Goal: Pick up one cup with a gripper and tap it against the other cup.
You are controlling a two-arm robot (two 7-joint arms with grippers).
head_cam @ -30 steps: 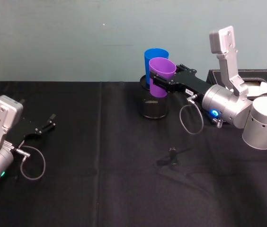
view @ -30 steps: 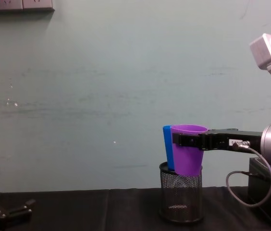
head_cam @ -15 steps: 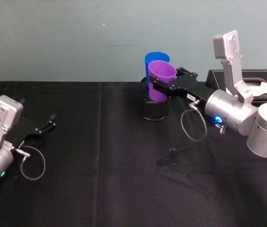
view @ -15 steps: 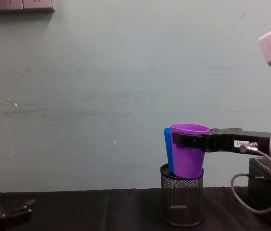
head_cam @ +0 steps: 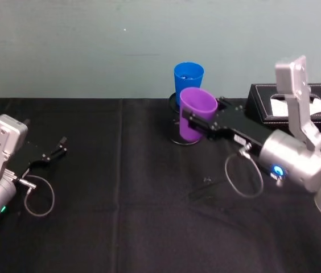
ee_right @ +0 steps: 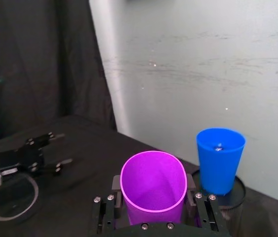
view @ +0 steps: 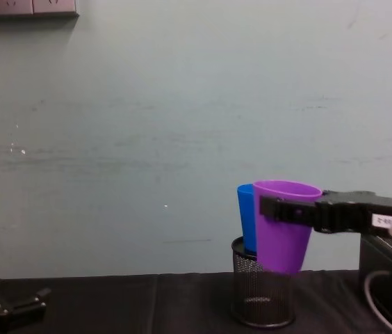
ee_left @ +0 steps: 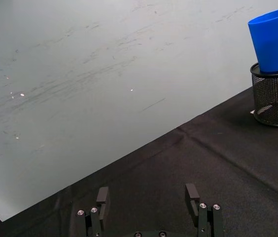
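Note:
The purple cup (head_cam: 196,116) hangs upright in the air, with my right gripper (head_cam: 194,124) shut on its sides just below the rim. It is held a short way in front of the blue cup (head_cam: 188,76), with a gap between them in the right wrist view. The blue cup (ee_right: 219,159) stands on top of the black mesh pen holder (view: 260,300). In the chest view the purple cup (view: 283,235) partly covers the blue cup (view: 245,217). My left gripper (head_cam: 55,151) rests open at the table's left side, far from both cups.
A black tissue box (head_cam: 297,102) sits at the back right, close beside my right arm. A small black object (head_cam: 207,182) lies on the black cloth in front of the holder. The green wall stands right behind the holder.
My right gripper has drawn the purple cup back from the blue cup, toward me. The left arm has not moved.

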